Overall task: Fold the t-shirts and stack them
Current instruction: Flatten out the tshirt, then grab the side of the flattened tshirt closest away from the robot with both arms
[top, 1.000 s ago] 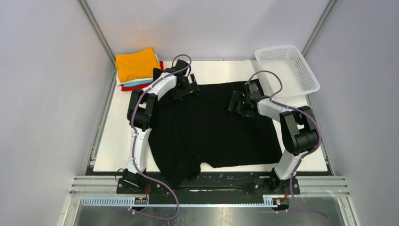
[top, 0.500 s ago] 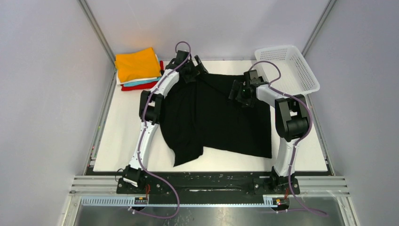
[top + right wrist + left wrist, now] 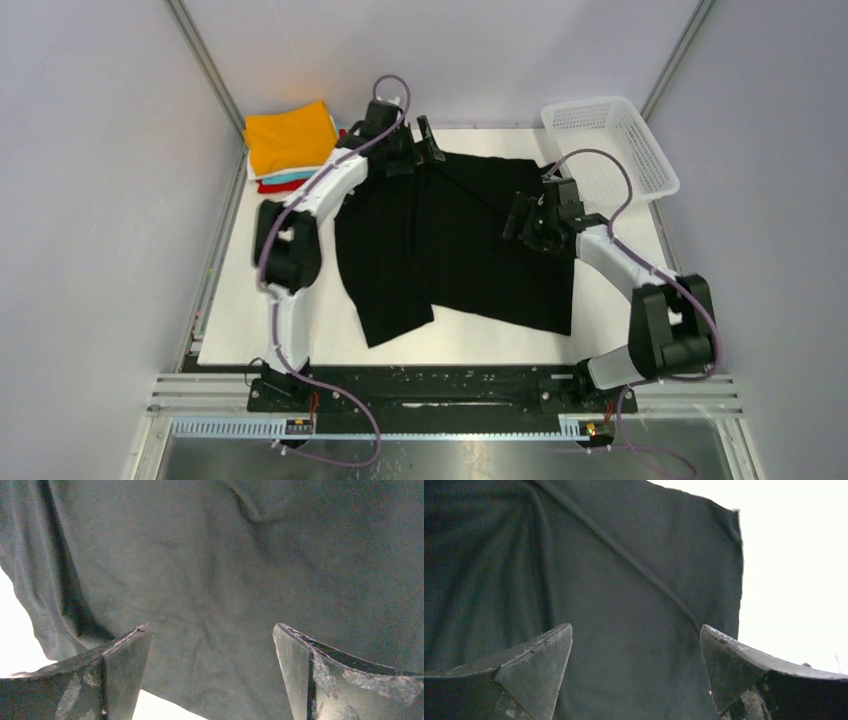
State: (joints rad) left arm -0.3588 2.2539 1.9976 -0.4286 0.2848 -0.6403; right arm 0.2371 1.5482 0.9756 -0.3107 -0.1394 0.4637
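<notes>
The large black t-shirt (image 3: 470,255) lies spread out nearly flat on the white table, with some creases in its left part. It fills the left wrist view (image 3: 614,580) and the right wrist view (image 3: 225,570). My left gripper (image 3: 425,150) is open and empty, over the shirt's far edge. My right gripper (image 3: 525,222) is open and empty, above the shirt's right half. A stack of folded shirts stands at the far left corner: orange (image 3: 290,135) on top, then white, teal (image 3: 290,178) and red (image 3: 275,186) edges showing.
A white plastic mesh basket (image 3: 610,145) stands at the far right corner. Bare white table (image 3: 250,290) shows left of the shirt and along the right edge. Grey walls close in on both sides.
The shirt was pulled away from the near edge. Both grippers have let go. The right gripper has risen a little.
</notes>
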